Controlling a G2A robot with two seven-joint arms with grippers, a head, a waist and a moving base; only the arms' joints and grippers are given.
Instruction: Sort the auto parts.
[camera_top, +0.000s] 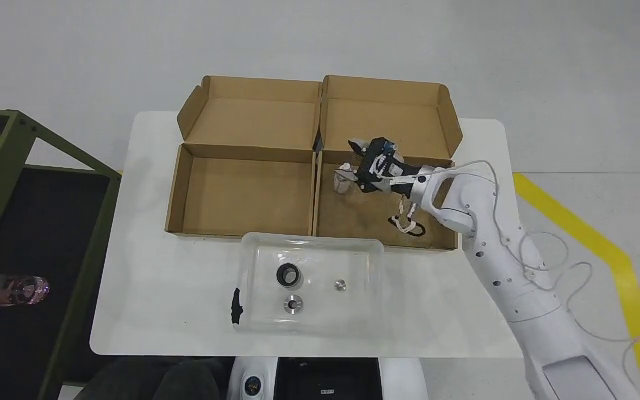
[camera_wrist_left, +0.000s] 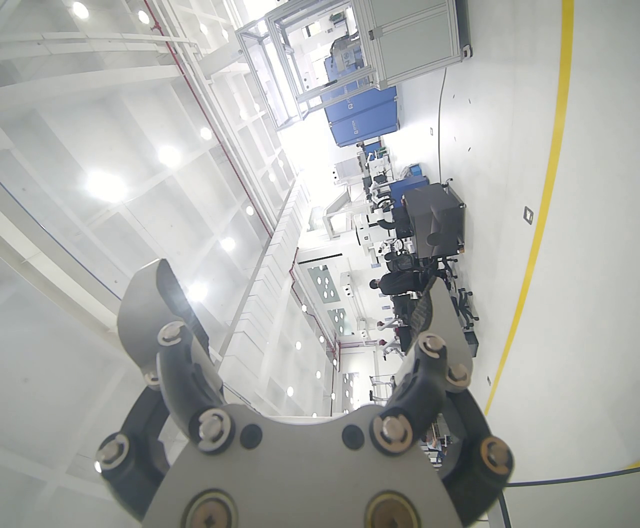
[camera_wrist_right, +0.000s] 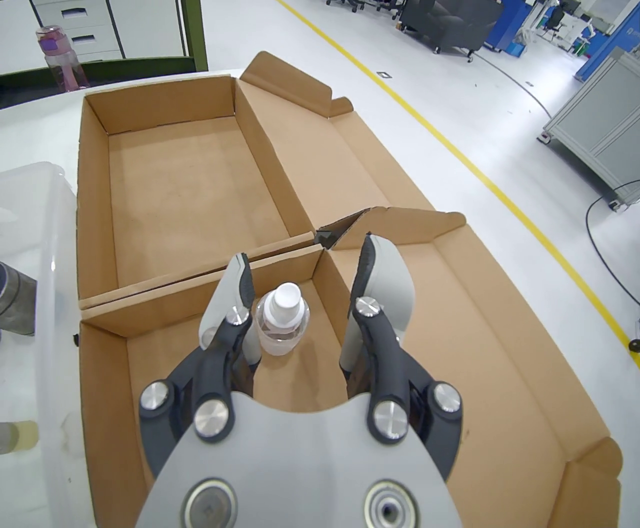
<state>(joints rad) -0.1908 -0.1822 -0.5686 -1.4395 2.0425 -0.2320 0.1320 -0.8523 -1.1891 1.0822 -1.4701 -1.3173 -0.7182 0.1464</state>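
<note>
Cardboard box (camera_wrist_right: 450, 325) holds a white-capped part (camera_wrist_right: 285, 312), partly hidden by the spread right tool (camera_wrist_right: 306, 252).

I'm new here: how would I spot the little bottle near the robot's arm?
On the white table, take the cardboard box below the right gripper. In its corner beside the other box sits a small clear bottle; its white cap sets it apart from the dark metal parts in the clear tray.

— What sort of place am I working in?
— A factory-style robotics lab: yellow floor line (camera_top: 580, 222), blue machine cabinets (camera_wrist_left: 360, 112), aluminium-framed enclosure (camera_wrist_right: 600, 115), ceiling lights (camera_wrist_left: 105, 185) high above my white table (camera_top: 150, 290).
</note>
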